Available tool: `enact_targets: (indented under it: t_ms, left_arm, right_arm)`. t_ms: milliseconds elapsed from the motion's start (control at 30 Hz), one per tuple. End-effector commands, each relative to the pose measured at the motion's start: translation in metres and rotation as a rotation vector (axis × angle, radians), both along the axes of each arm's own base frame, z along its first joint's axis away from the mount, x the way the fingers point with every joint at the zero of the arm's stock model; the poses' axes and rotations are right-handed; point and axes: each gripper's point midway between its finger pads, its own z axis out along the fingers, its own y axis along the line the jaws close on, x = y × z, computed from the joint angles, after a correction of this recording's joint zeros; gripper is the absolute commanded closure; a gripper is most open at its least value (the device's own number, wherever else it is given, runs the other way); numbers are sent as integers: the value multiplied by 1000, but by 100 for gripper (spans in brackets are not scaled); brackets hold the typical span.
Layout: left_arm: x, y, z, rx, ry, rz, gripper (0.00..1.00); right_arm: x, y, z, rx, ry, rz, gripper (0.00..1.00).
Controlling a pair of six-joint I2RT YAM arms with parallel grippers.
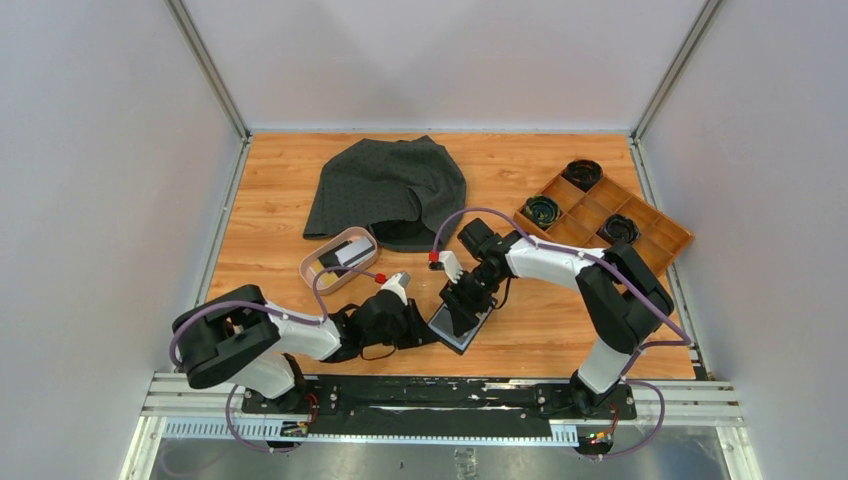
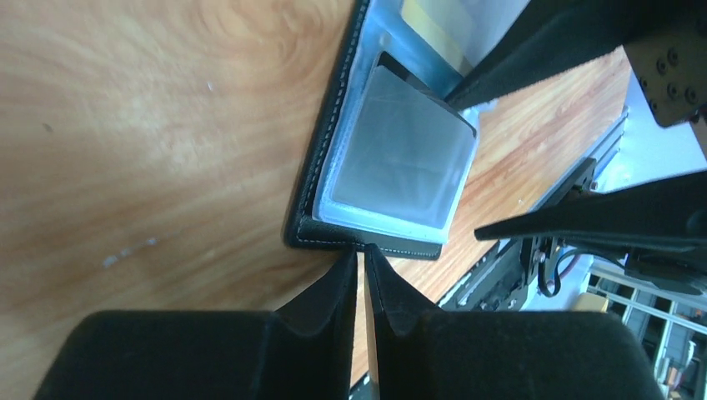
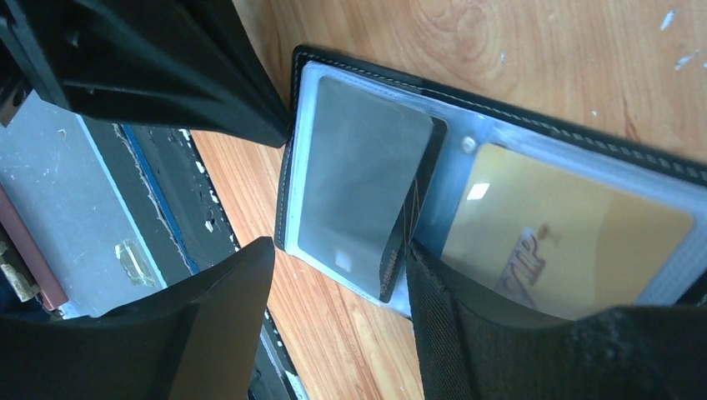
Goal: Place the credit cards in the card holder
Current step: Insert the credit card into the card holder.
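Note:
The card holder point(image 1: 456, 333) lies open on the table near the front edge, black with clear greyish-blue pockets point(image 3: 454, 158). A yellowish-tan card point(image 3: 567, 233) sits in one pocket. A dark card point(image 3: 367, 183) sits in the other pocket, its inner edge bowed up and sticking out. My right gripper point(image 3: 338, 250) is open over this card, one finger point(image 3: 433, 300) touching its raised edge. My left gripper point(image 2: 364, 254) is shut, its tips touching the holder's outer edge point(image 2: 333, 237). More cards point(image 1: 350, 255) lie in the pink dish point(image 1: 322, 272).
A dark grey cloth point(image 1: 390, 190) lies at the back middle. A long wooden compartment tray point(image 1: 662, 243) with black round objects point(image 1: 583, 172) stands at the back right. The black rail point(image 1: 440, 395) with the arm bases runs along the front edge.

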Motion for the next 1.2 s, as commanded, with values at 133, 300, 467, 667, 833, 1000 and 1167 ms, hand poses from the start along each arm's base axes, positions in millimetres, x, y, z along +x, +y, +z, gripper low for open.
enact_targets:
  t_ms: [133,300,467,667,833,1000,1167]
  left_arm:
    - [44,22,-13,96,-60,52,86]
    - [59,33,-10,103,-82,62,86]
    - [73,41,0,95,-124,62,85]
    - [71,39,40,47,-245,-10,82]
    - [65,45,83,18,-373,-58,79]
    - [65,66,130,14,-527,-5,60]
    - [63,87,162,-23,-623,85,26]
  right_arm:
    - [5,-4,11,-18,-26,-16,32]
    - [21,-9,25,6,-87,-38,25]
    - [30,-15,44,65,-150,-26,22]
    - [32,-19,86,235,-263,44,23]
    - [15,-19,126,426,-455,209,23]
    - [-6,-24,145,543,-585,414,22]
    - [-1,-24,137,547,-639,502,22]
